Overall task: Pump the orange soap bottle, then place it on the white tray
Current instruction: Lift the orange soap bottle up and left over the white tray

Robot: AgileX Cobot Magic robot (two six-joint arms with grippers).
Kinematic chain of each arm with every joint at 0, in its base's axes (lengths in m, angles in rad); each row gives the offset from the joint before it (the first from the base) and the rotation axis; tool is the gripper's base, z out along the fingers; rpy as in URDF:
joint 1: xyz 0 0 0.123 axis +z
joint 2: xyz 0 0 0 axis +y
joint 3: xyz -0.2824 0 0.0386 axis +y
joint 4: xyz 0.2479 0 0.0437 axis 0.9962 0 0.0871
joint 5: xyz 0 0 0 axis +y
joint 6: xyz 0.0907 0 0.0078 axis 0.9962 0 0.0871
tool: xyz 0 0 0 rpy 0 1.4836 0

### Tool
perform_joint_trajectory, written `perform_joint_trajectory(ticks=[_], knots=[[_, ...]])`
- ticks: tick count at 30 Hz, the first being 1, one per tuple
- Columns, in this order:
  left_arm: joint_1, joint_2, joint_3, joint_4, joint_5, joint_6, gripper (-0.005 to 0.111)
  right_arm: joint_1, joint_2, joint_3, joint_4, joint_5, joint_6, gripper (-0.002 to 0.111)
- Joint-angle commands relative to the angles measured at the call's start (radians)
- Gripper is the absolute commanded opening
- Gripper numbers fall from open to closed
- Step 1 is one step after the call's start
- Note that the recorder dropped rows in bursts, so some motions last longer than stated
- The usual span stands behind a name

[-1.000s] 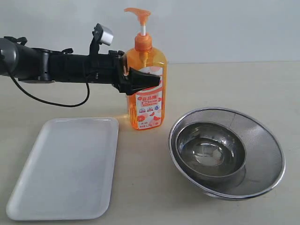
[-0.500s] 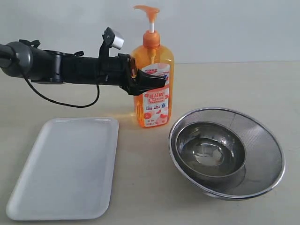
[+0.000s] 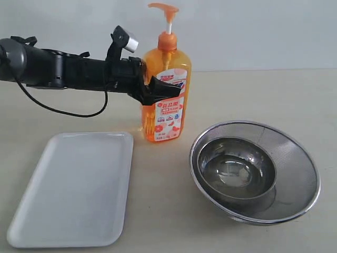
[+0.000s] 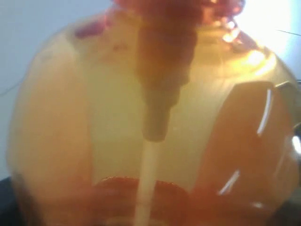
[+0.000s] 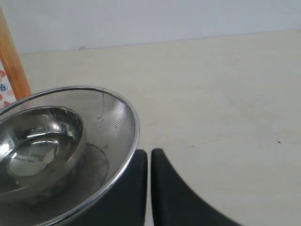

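The orange soap bottle (image 3: 166, 113) is tall and see-through orange, with flat sides. On top it has an orange pump head (image 3: 164, 8) with a spout that points to the left. The pump head sits up high on a thin white stem (image 3: 169, 26). Under the stem is a round orange cap (image 3: 167, 41). On the front is a white and orange label (image 3: 168, 108) with red writing and little fruit pictures.

The bottle is at the back of the desk (image 3: 253, 95), in the middle. It leans a tiny bit. I cannot tell if its bottom touches the desk or is just above it. The white tray (image 3: 73, 190) lies flat in front of it and to the left, near it but not touching. The bottle is not on the tray.

The black left arm (image 3: 68, 74) comes in from the left. The left fingers (image 3: 160, 88) are closed around the top half of the bottle, one in front of the label and one behind. In the left wrist view the bottle is so close that it fills most of the view with blurry orange.

A big steel mesh bowl (image 3: 295, 147) sits to the right of the bottle, with a small shiny bowl (image 3: 234, 168) inside it.

The right fingers (image 5: 164, 188) are black and pressed nearly together with nothing between them. They hang well above the desk.
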Motion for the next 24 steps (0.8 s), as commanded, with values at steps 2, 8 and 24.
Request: perform_joint_trajectory(ticks=[2, 8, 24], knots=[[-0.005, -0.098, 0.039, -0.036, 0.014, 0.004, 0.005, -0.004, -0.005, -0.001, -0.005, -0.005, -0.001, 0.000], [-0.005, -0.192, 0.102, -0.036, -0.008, -0.001, 0.005, -0.004, -0.005, -0.001, -0.005, -0.005, -0.001, 0.000], [-0.005, -0.484, 0.356, -0.036, -0.022, -0.069, 0.005, -0.004, -0.005, -0.001, -0.005, -0.010, -0.001, 0.000]])
